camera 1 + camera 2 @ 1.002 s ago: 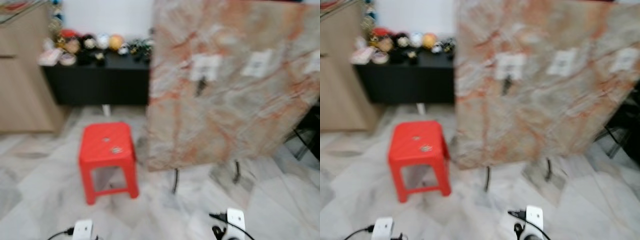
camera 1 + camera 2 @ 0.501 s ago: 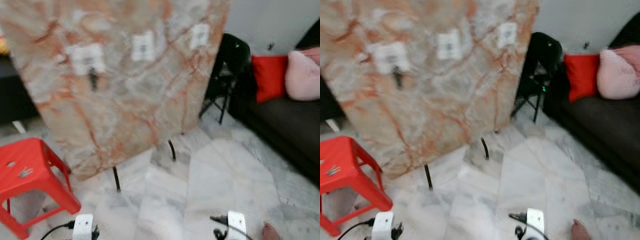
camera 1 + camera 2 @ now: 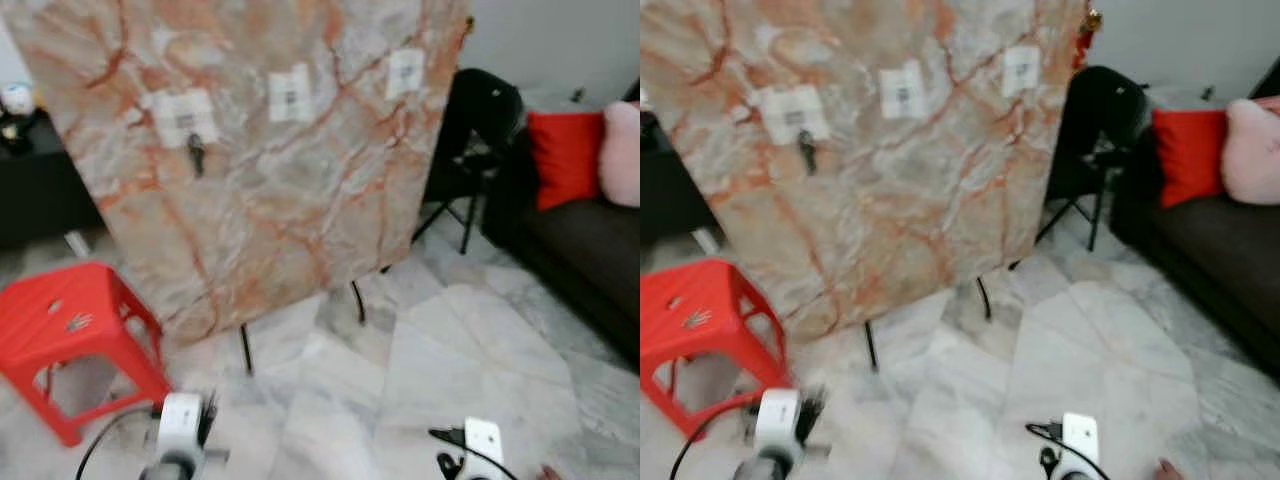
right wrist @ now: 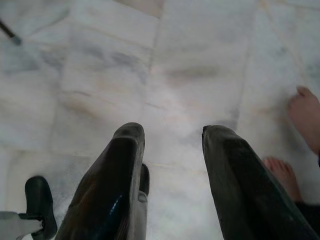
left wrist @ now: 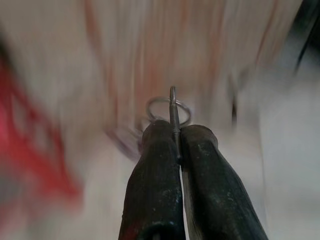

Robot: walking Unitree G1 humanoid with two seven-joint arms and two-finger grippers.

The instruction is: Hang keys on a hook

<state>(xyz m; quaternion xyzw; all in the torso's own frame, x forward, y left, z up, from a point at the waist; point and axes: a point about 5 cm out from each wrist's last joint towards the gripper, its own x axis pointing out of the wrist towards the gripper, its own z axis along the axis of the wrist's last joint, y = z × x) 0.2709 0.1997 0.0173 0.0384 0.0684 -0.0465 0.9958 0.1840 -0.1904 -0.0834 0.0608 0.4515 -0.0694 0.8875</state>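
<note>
Keys (image 5: 168, 111) sit pinched between the closed fingers of the left pincer (image 5: 176, 136), a blade and its ring poking out past the tips; the wrist picture around them is streaked with motion. Ahead stands the marbled board (image 3: 270, 150) on thin black legs, carrying three white hook plates: the left hook (image 3: 184, 116) already bears a dark key (image 3: 196, 153), while the middle hook (image 3: 289, 97) and the right hook (image 3: 404, 72) look free. Over the last second the head camera has swung from the red stool (image 3: 70, 335) and black cabinet toward the board and the dark sofa (image 3: 590, 245) with its red cushion (image 3: 564, 158), then settled back a little, so the board is now squarely in front and sharper. The left arm has also risen into the lower edge of the head view. I judge pickup done and the approach to a free hook beginning. The right pincer (image 4: 170, 145) hangs open over the marble floor (image 4: 200, 65), a person's bare foot (image 4: 306, 111) close by.
</note>
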